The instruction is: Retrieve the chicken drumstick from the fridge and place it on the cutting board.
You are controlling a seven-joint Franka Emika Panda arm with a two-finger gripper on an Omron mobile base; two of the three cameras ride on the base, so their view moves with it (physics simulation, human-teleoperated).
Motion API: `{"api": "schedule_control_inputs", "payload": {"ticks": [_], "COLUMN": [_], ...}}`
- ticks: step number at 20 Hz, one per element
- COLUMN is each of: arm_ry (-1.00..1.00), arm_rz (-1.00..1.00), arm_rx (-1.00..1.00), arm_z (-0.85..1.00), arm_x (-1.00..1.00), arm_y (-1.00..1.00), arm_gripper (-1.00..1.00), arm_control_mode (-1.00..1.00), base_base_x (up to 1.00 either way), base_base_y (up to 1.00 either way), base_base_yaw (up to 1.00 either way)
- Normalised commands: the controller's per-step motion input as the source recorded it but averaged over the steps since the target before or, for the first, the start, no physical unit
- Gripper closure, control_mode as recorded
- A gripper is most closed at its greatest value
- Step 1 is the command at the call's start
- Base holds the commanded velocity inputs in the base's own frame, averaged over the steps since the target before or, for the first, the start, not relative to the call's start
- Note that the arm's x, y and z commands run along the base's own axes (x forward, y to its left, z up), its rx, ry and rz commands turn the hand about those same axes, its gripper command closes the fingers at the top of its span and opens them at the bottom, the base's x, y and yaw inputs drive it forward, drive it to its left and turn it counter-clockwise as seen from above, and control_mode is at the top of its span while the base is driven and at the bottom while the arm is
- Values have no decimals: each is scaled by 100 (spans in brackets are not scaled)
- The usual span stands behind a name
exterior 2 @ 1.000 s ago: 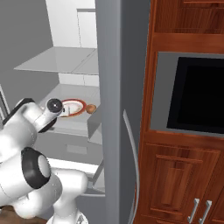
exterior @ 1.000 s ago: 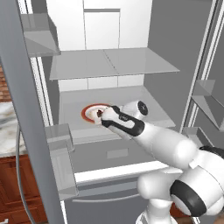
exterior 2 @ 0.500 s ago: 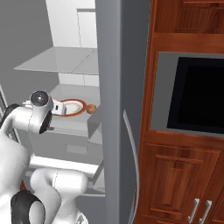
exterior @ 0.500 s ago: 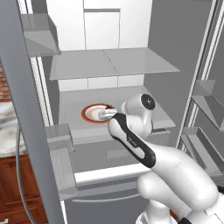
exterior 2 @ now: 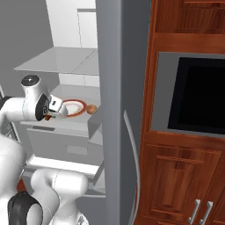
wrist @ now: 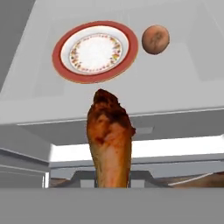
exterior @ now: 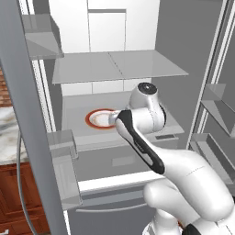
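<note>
Drumstick pickup looked done: the gripper point(exterior 2: 48, 116) was clamped on the chicken drumstick point(wrist: 109, 140), held off the fridge point(exterior: 124, 69) shelf, in front of its front edge. Carry and placement on the cutting board remained. Hand view showed the meat, plate point(wrist: 63, 46) and round brown food point(wrist: 155, 39) apart; left base view had the arm blocking the grip.

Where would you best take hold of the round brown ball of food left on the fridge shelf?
Across its middle, from above. The ball is round with no handle or narrow end, and sits alone on the shelf beside the plate, apart from it, so the fingers have room on both sides.
</note>
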Motion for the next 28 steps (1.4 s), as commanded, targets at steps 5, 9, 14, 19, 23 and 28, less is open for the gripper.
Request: {"api": "schedule_control_inputs", "payload": {"ticks": [5, 9, 14, 19, 23, 28], "arm_ry": [36, 4, 0, 0, 0, 0], "arm_rz": [-14, -9, -10, -2, 4, 4], "arm_rx": [-6, 1, 0, 0, 0, 0], "arm_z": [0, -1, 0, 2, 0, 4], "arm_x": [-36, -52, -17, -22, -65, -56], "arm_y": [-73, -39, -36, -68, -10, 0], "arm_gripper": [100, 100, 100, 100, 100, 100], "arm_control_mode": [-100, -100, -100, -100, -100, -100], "base_base_x": [0, 0, 0, 0, 0, 0], "base_base_y": [0, 0, 0, 0, 0, 0], "base_base_yaw": [0, 0, 0, 0, 0, 0]}}
